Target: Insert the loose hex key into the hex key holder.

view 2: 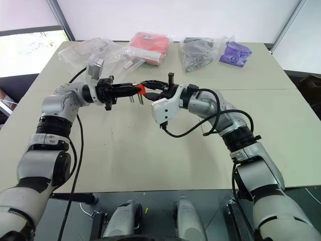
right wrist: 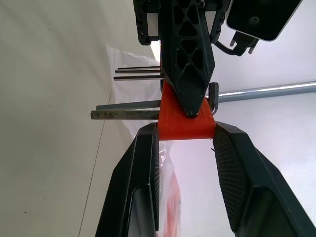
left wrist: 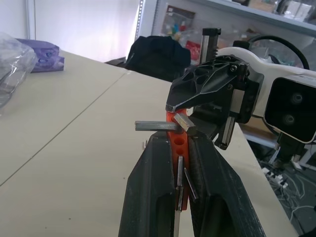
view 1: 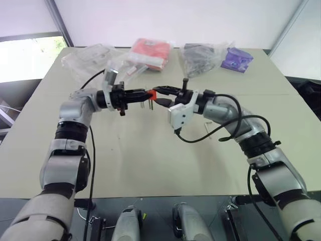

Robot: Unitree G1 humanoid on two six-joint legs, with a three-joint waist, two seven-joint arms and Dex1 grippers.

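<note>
Right now both grippers meet mid-air over the beige table [view 1: 150,165], and the hex key holder [right wrist: 186,121] sits between them. Your left gripper [view 1: 144,94] has its fingers [left wrist: 153,197] pinched tight on the red block, level, coming in from your left. Right gripper [view 2: 145,85] faces it, partway closed with its fingers [right wrist: 143,173] on opposite sides of that same block. Several grey keys hang down from the holder. I can't tell which of them, if any, is the loose hex key. At the table's far edge you've got a red packet [view 1: 149,51], clear plastic bags [view 1: 90,57], a bag of dark parts [view 2: 200,52] and a purple bag [view 2: 234,53], all well apart from the grippers.
</note>
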